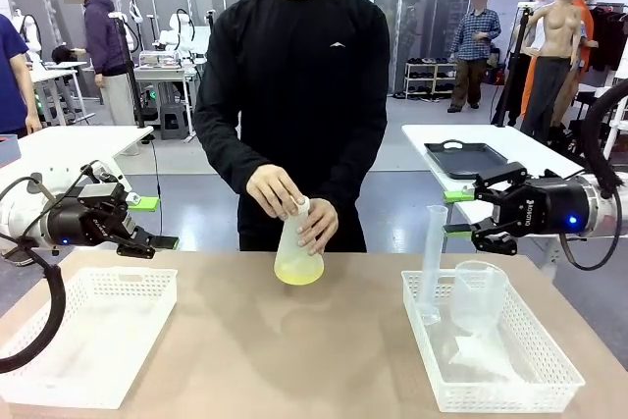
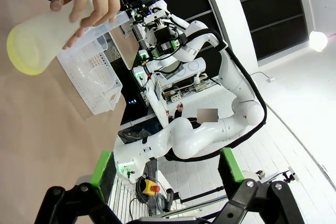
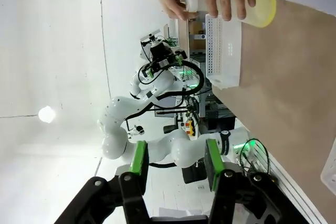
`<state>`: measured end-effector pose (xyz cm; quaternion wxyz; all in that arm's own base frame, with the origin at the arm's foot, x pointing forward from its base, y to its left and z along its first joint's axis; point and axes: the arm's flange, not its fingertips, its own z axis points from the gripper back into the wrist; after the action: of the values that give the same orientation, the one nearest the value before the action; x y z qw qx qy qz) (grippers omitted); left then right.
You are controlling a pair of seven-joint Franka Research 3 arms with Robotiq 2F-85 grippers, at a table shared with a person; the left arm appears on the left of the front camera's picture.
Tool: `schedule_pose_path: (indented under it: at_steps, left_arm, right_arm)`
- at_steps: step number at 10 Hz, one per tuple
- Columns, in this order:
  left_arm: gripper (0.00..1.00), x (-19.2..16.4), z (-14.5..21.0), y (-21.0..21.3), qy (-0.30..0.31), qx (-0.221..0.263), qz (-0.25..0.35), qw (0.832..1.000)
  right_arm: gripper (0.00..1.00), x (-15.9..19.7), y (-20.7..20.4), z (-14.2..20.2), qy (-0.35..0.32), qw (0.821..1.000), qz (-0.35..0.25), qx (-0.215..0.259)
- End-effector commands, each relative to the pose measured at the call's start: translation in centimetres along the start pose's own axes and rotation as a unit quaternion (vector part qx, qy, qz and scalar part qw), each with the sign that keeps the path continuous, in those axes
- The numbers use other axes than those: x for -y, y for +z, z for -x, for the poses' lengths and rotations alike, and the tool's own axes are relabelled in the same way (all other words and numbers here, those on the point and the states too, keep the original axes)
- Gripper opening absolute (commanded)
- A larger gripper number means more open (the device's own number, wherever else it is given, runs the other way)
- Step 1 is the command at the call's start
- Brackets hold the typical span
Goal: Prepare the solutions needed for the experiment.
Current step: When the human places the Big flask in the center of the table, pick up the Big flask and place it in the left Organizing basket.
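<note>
Person's hands point(image 1: 277, 190) holding flask point(image 1: 300, 237) tilted at tabletop's point(image 1: 324, 340) far edge, middle.
I'm seeing pale yellow-green solution point(image 1: 297, 271) pooling low inside it; left gripper point(image 1: 157, 223) hanging wide open, right gripper point(image 1: 456, 213) jaws parted, both gripping nothing.

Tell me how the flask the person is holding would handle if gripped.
Probably light: the flask holds only a shallow layer of yellow liquid. Its tapering wall could slip out of a pinch. The wide base likely stands steady once set down.
</note>
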<state>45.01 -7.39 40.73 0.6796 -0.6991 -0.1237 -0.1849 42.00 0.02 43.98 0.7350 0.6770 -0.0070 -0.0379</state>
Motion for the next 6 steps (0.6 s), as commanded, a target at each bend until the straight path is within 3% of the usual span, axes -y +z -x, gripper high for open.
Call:
schedule_pose_path:
  at_steps: [1,2,3,6]
  left_arm:
    - [1.00,0.23,0.19,-0.12,-0.002,0.001,-0.003,1.000]
    - [1.00,0.23,0.19,-0.12,-0.002,0.001,-0.003,1.000]
    - [1.00,0.23,0.19,-0.12,-0.002,0.001,-0.003,1.000]
    - [1.00,0.23,0.19,-0.12,-0.002,0.001,-0.003,1.000]
  right_arm:
    - [0.56,0.67,0.35,-0.04,0.003,1.000,-0.021,0.000]
    - [0.56,0.76,-0.03,-0.32,-0.036,0.999,0.021,-0.014]
    - [0.56,0.17,0.32,0.03,-0.003,1.000,-0.005,0.000]
    - [0.56,0.17,0.32,0.03,-0.003,1.000,-0.005,0.000]
